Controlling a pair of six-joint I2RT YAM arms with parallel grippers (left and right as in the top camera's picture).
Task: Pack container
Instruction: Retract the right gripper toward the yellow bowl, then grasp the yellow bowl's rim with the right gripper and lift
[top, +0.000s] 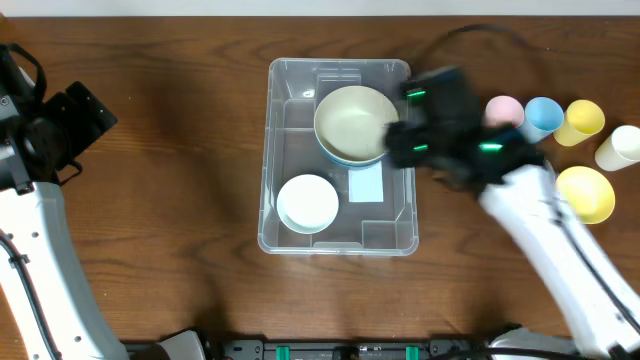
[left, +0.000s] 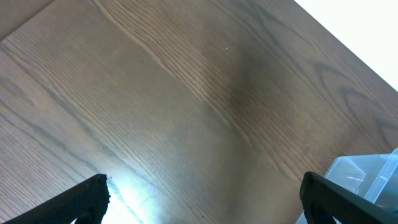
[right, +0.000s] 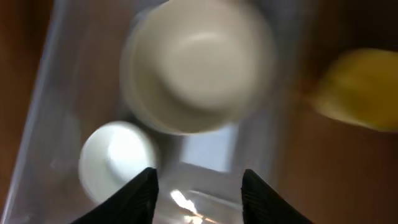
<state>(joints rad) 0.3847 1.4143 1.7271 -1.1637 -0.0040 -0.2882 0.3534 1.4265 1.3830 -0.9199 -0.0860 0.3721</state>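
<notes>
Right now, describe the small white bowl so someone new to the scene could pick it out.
Find the clear plastic bin in the middle of the wooden table. Inside it, the small white bowl sits in the near left corner. It is smaller and whiter than the cream bowl at the far end.

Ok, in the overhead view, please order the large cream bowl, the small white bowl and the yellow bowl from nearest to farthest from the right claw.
1. Large cream bowl, at the container far end, beside the right claw.
2. Small white bowl, in its near left part.
3. Yellow bowl, outside it, far right.
</notes>
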